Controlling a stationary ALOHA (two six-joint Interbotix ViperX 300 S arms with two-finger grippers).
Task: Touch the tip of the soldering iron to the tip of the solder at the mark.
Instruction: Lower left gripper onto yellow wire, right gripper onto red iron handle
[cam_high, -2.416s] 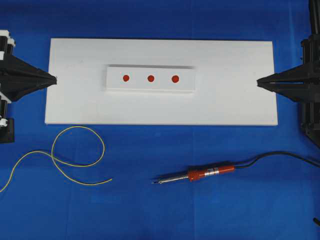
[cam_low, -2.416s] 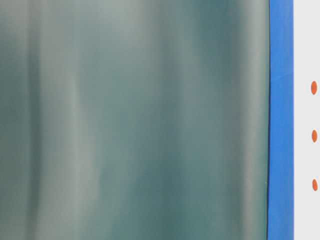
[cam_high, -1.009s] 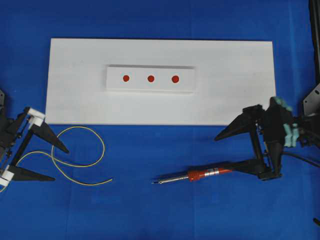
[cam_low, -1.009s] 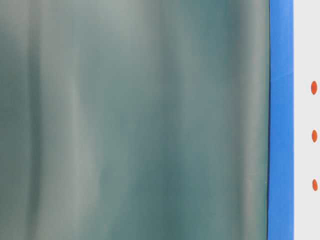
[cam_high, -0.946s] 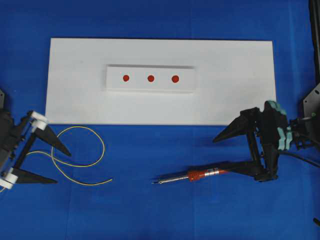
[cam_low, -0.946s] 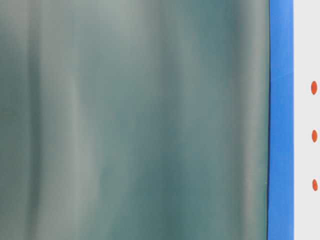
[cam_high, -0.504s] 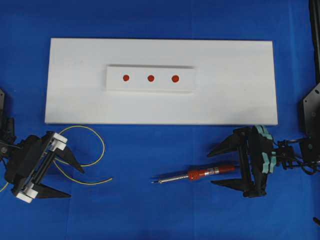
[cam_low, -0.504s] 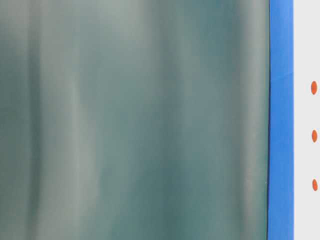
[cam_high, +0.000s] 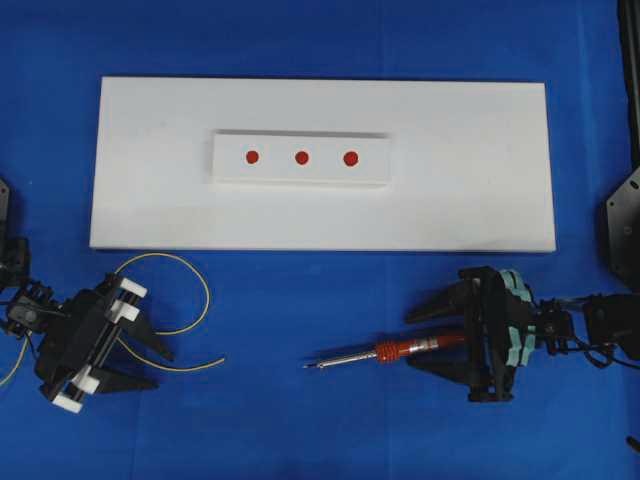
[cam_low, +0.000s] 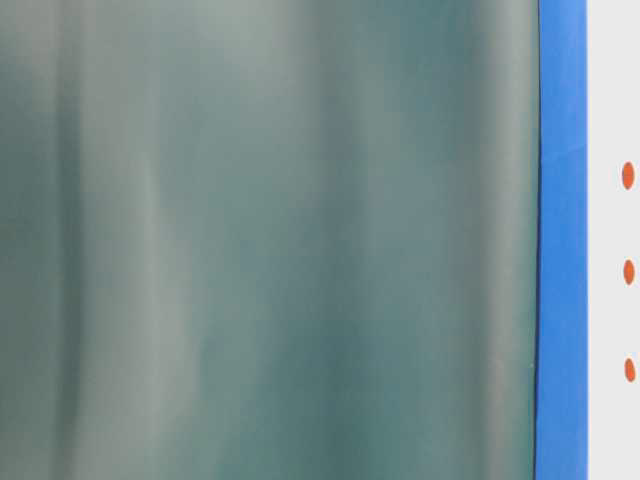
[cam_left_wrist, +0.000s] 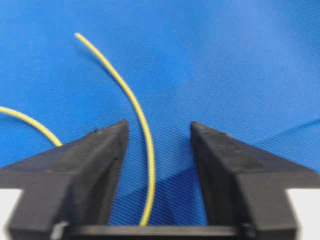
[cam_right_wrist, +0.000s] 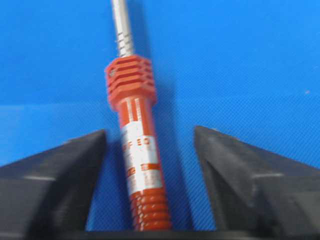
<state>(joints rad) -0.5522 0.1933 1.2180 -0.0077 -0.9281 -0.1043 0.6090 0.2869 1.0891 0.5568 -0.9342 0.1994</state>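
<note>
Both wide-open grippers are descending: left gripper (cam_high: 138, 362) straddling the thin yellow solder wire (cam_left_wrist: 134, 107), right gripper (cam_high: 425, 337) straddling the red-handled soldering iron (cam_right_wrist: 136, 150), readying grasps.

The worktop (cam_high: 300, 420) is covered in matt blue cloth with a fine weave. On it lies a smooth, matt white board (cam_high: 470, 160). The soldering iron (cam_high: 385, 351) has a shiny metal shaft and a ribbed red plastic handle with a silvery printed band. The solder (cam_left_wrist: 137, 120) is a smooth yellow wire. Both the left claw (cam_high: 148, 366) and right claw (cam_high: 418, 340) look like matt black plastic.
</note>
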